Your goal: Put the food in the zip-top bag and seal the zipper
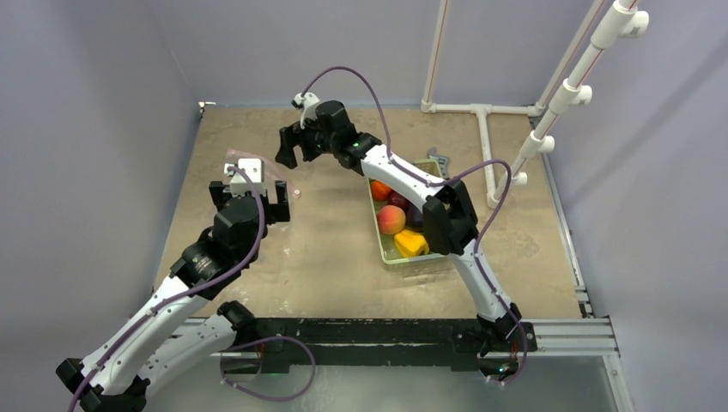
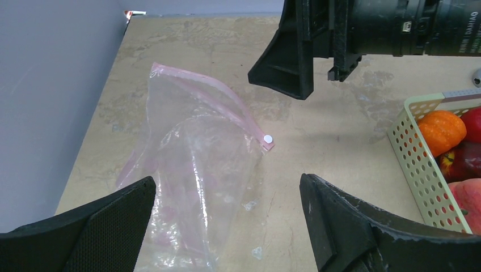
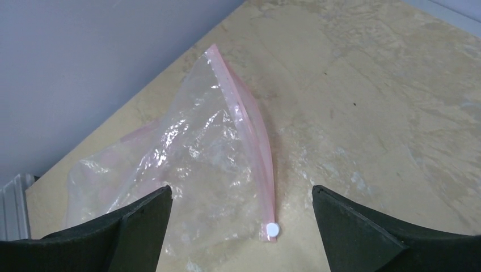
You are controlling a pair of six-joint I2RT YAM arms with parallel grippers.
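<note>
Left wrist view has the zip-top bag [image 2: 193, 164] lying flat on the tabletop [image 2: 329, 130], its pink zipper [image 2: 218, 96] along the edge nearer the light green basket [image 2: 417, 161]. The food [image 1: 391, 220] sits in that basket, apart from the bag. Left end effector [image 2: 226, 190] and right end effector [image 3: 241, 195] both hover over the bag, fingers spread apart, holding nothing.

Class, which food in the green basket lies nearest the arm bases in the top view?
The yellow pepper, at the basket's near end; the peach, the red piece and the orange all lie farther back.
</note>
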